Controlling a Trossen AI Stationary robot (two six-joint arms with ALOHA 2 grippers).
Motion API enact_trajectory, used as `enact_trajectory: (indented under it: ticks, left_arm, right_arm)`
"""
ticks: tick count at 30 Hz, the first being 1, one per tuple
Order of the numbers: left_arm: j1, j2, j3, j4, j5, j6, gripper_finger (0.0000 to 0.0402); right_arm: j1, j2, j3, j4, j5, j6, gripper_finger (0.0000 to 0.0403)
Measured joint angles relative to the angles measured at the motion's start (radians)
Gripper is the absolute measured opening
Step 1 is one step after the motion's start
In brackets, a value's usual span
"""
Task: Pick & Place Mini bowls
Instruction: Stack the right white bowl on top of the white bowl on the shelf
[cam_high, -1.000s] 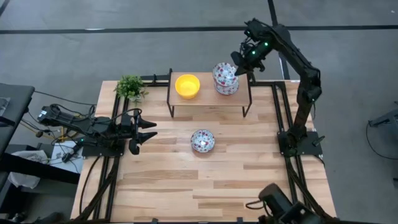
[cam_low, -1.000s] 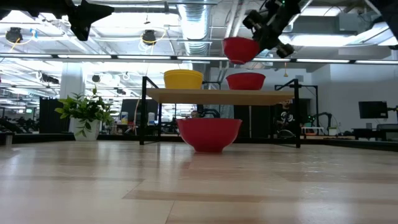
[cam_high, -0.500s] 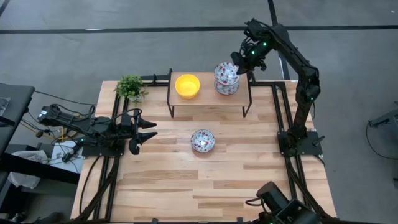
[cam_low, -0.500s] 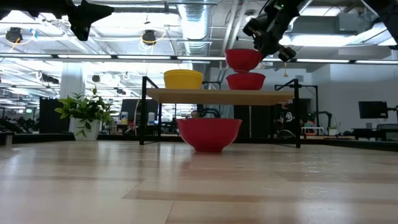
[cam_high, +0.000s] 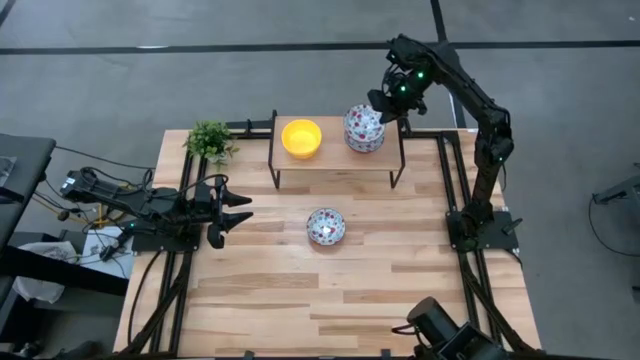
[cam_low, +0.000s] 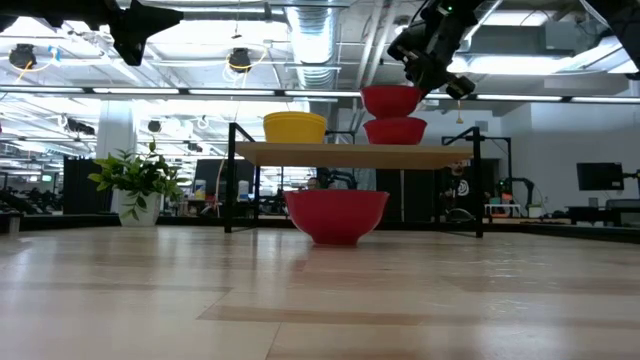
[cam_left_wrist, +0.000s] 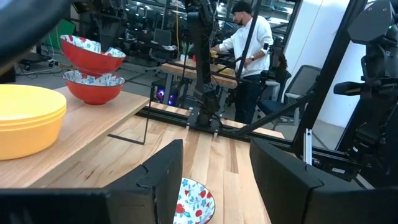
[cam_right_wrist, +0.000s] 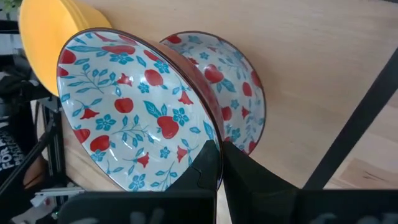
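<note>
Right claw (cam_right_wrist: 219, 163) pinching floral bowl (cam_right_wrist: 134, 109) rim

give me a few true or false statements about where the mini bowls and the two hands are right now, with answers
1. The right hand grips the rim of a floral bowl just above another floral bowl on the raised shelf. True.
2. The yellow bowls sit on the table below the shelf. False: they are on the shelf, beside the floral ones.
3. A third floral bowl sits alone on the table. True.
4. The left hand holds a yellow bowl. False: it is open and empty, near the table's left edge.
5. The plant stands on the shelf. False: it is on the table's corner.
</note>
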Motion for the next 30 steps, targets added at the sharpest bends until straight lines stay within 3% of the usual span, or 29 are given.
enact_trajectory:
  ticks: [10,20,30]
  left_arm:
    - [0.000,0.000,0.000,0.000,0.000,0.000,0.0186]
    - [0.000,0.000,0.000,0.000,0.000,-0.003,0.0186]
    - [0.000,0.000,0.000,0.000,0.000,-0.001,0.0186]
  right_arm:
    - [0.006,0.000,0.000,0.000,0.022,0.007,0.0000]
    - [0.058,-0.056,-0.001,0.000,-0.039,0.033,0.0000]
    - [0.059,-0.147,-0.027,0.003,0.070,0.030,0.0000]
